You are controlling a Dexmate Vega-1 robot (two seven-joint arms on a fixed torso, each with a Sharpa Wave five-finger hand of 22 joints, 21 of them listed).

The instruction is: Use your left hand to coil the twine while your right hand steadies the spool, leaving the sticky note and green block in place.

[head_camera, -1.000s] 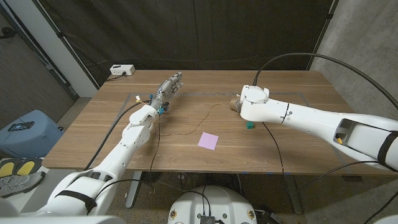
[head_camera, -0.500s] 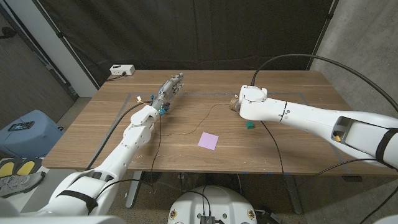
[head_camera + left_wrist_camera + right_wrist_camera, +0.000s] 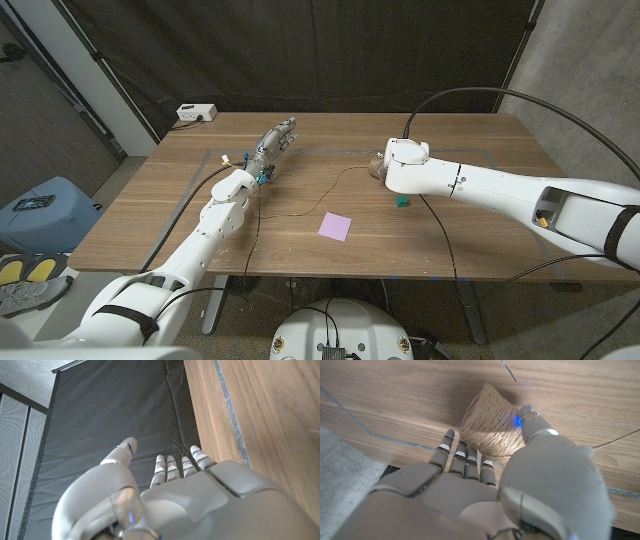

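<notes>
Fingers point(image 3: 465, 455) of the right hand point(image 3: 485, 495) cup the twine spool point(image 3: 487, 425) on the worktop point(image 3: 450, 235); left hand point(image 3: 275, 138) spread, empty; sticky note point(image 3: 335, 226) and green block point(image 3: 402, 202) lie nearby

One spool point(image 3: 377, 165) of twine point(image 3: 300, 205); one sticky note point(image 3: 335, 227); one green block point(image 3: 401, 202); one white box point(image 3: 196, 112).
</notes>
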